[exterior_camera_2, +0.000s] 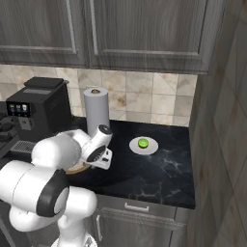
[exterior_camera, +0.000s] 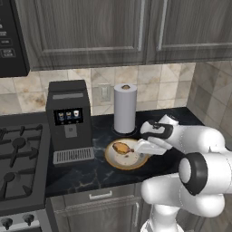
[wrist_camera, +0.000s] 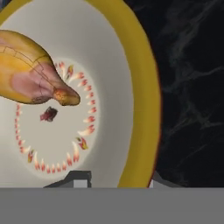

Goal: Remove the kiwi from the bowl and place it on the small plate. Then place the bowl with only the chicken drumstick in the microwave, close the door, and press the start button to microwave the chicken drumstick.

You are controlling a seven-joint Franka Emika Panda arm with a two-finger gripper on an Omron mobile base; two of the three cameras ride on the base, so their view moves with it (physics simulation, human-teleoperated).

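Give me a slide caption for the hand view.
End effector straddling the golden rim of the bowl, chicken drumstick inside, black counter beyond.

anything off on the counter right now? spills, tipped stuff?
Nothing stands out. Kiwi sits centred on the small plate; chicken drumstick lies in the upright bowl; gripper straddles the bowl's rim. No spills.

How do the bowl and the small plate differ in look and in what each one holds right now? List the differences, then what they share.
The bowl is cream with a golden-tan rim; the small plate is plain pale and flat.
The bowl holds the chicken drumstick; the small plate holds the kiwi.
The gripper straddles the bowl's rim; the small plate stands apart from it.
Both are round and sit on the dark counter.
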